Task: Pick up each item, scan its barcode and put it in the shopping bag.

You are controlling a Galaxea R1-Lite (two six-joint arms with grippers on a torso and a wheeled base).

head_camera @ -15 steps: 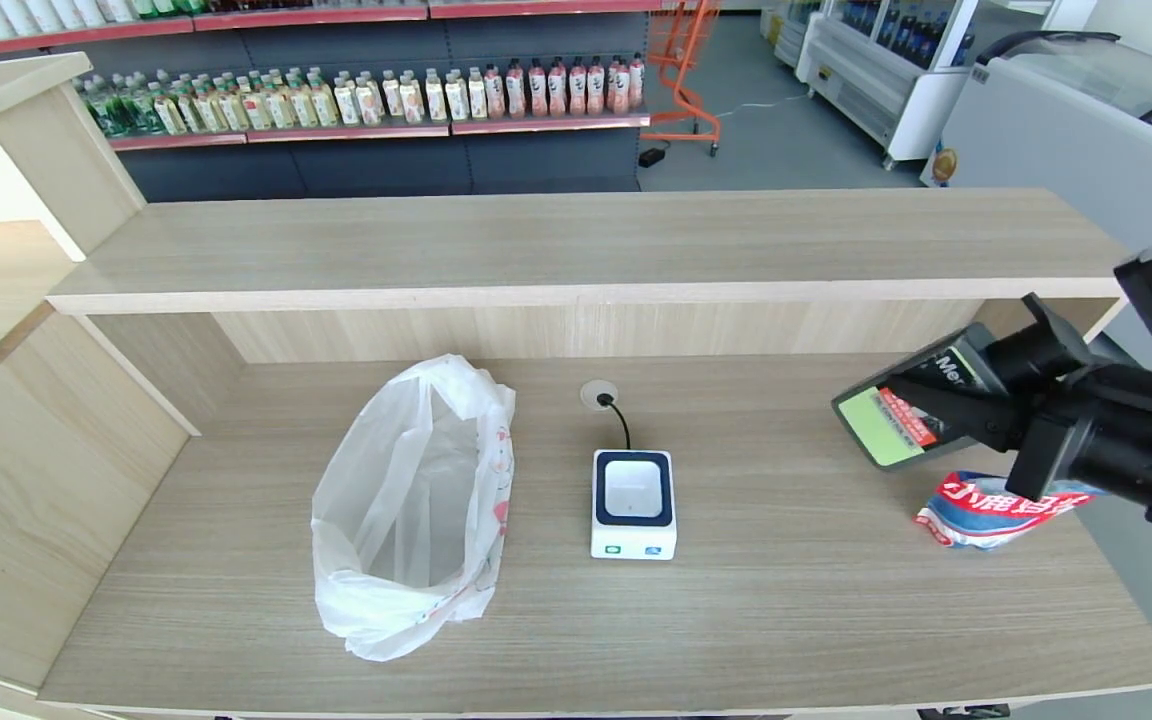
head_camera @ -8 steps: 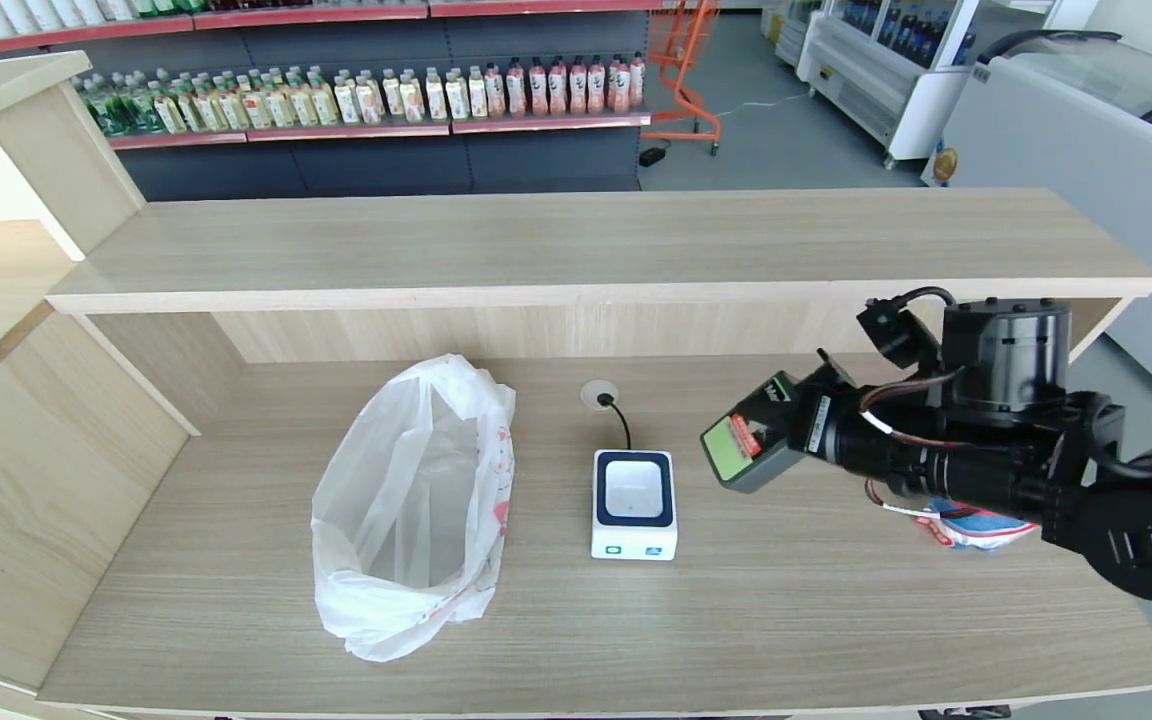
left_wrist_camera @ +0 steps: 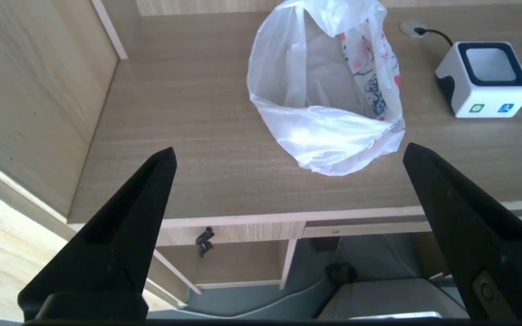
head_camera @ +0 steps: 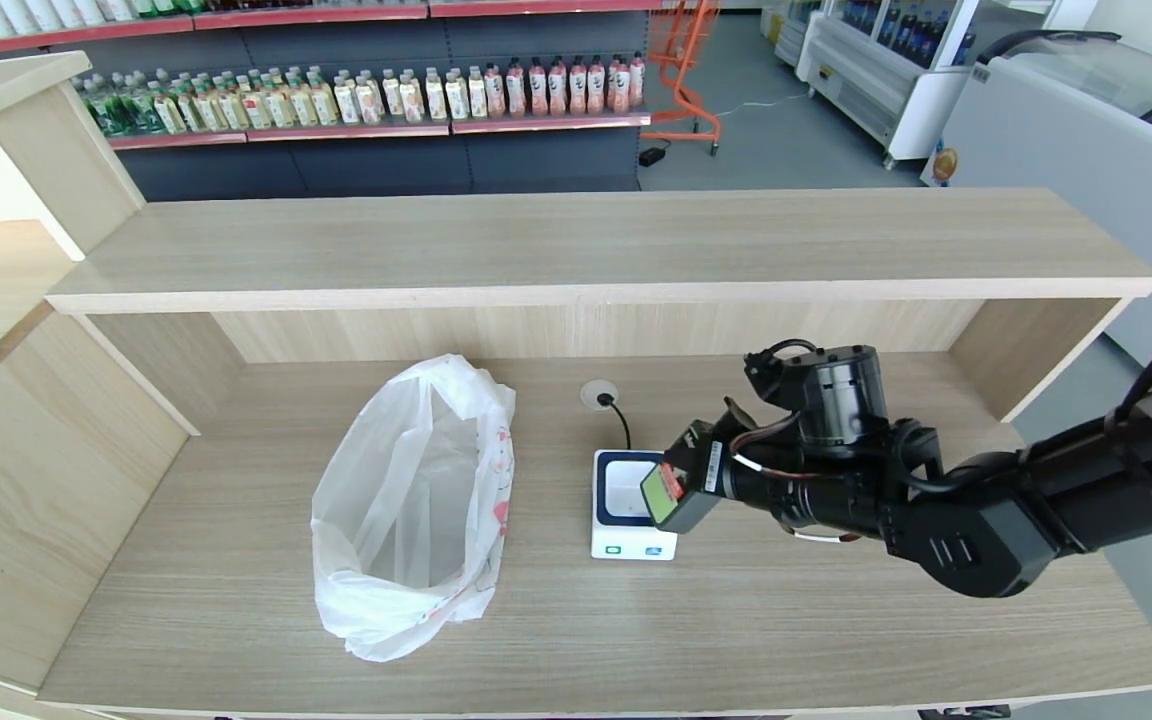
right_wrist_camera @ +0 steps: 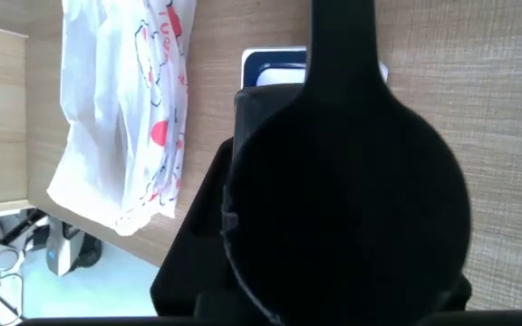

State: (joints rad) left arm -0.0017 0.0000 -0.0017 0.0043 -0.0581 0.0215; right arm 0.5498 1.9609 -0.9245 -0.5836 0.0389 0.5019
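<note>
My right gripper [head_camera: 711, 470] is shut on a small dark box [head_camera: 666, 492] with a green and red label. It holds the box just above the right edge of the white barcode scanner [head_camera: 626, 510], label end tilted toward the scanner window. In the right wrist view the dark box [right_wrist_camera: 352, 226] hides most of the scanner [right_wrist_camera: 275, 65] beneath it. The white plastic shopping bag [head_camera: 411, 505] lies open on the desk left of the scanner. My left gripper [left_wrist_camera: 288, 235] hangs open off the desk's front edge, well short of the bag [left_wrist_camera: 324, 100].
A raised counter ledge [head_camera: 596, 240] runs behind the desk, and a wooden side wall [head_camera: 56, 480] closes its left end. The scanner's cable runs to a grommet [head_camera: 598, 393]. Bare desk lies in front of the scanner and bag.
My right arm has swung left with the box, from the desk's right end to over the scanner. The blue and red pouch is now hidden behind the arm.
</note>
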